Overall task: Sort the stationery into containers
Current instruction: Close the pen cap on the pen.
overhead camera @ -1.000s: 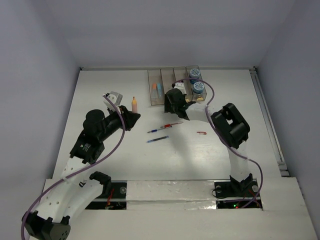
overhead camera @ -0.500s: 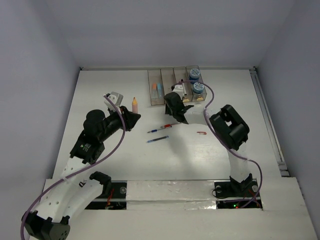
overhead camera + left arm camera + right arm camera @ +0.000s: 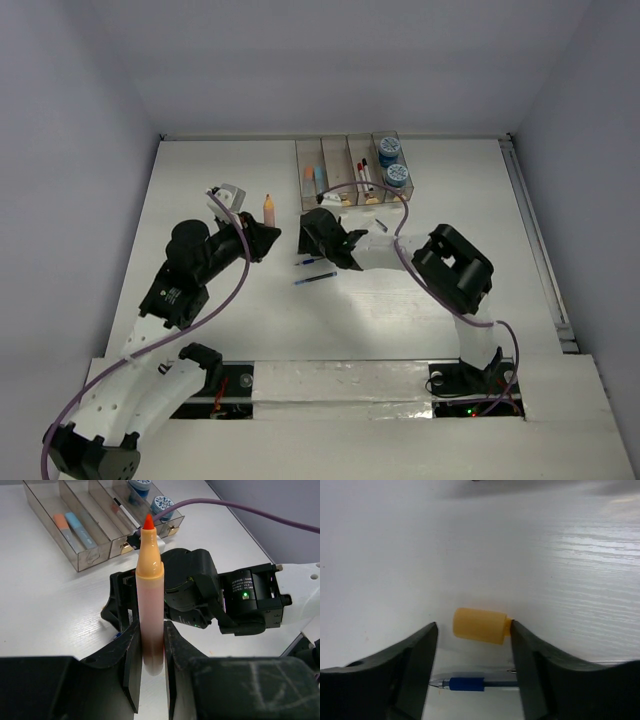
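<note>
My left gripper (image 3: 262, 237) is shut on an orange marker (image 3: 268, 208), held upright above the table; in the left wrist view the marker (image 3: 150, 580) stands between the fingers (image 3: 131, 655). My right gripper (image 3: 322, 245) hangs low over the pens, open; in the right wrist view a small yellow marker cap lies between its fingers (image 3: 417, 655), against the right one, with a blue pen (image 3: 475, 684) just nearer. Two blue pens (image 3: 316, 279) lie mid-table. The containers (image 3: 335, 150) stand at the back, holding orange and blue sticks, pens and two blue-white rolls (image 3: 396, 176).
The right arm's black wrist (image 3: 200, 595) fills the middle of the left wrist view, with the bins (image 3: 85, 560) behind it. A purple cable (image 3: 400, 215) loops over the right arm. White walls close off the table on three sides.
My right gripper has moved from the front of the bins leftward and nearer, down over the pens; the red pen there is now hidden. The left arm has not moved.
</note>
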